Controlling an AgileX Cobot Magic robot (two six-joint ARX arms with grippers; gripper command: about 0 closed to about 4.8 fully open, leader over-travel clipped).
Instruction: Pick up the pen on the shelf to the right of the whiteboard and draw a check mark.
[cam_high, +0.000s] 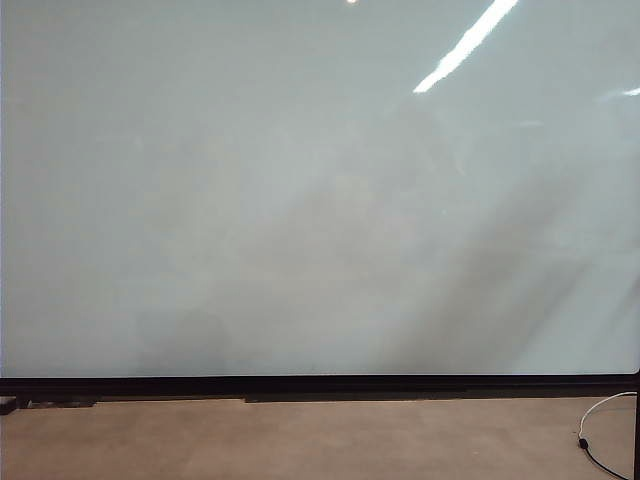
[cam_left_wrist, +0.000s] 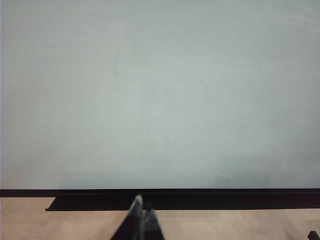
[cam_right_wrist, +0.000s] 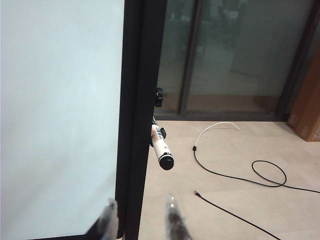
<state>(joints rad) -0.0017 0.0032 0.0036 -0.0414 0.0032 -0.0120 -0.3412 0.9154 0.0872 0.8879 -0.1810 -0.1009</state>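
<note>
The whiteboard (cam_high: 300, 200) fills nearly all of the exterior view, glossy and blank, with a thin black bottom frame; neither gripper shows there. In the right wrist view its black side frame (cam_right_wrist: 137, 100) runs upright, and the pen (cam_right_wrist: 160, 145), a slim white marker with black print and a dark end cap, sticks out from a holder beside it. My right gripper (cam_right_wrist: 141, 207) is open, its blurred fingertips (cam_right_wrist: 172, 210) some way short of the pen, nothing between them. My left gripper (cam_left_wrist: 142, 206) is shut and empty, facing the whiteboard (cam_left_wrist: 160, 95) near its bottom frame.
A white cable (cam_right_wrist: 217, 127) and black cables (cam_right_wrist: 250, 177) lie on the tan floor beyond the board's side frame. Dark glass doors (cam_right_wrist: 235, 50) stand behind. A cable (cam_high: 600, 430) also lies on the floor at the lower right of the exterior view.
</note>
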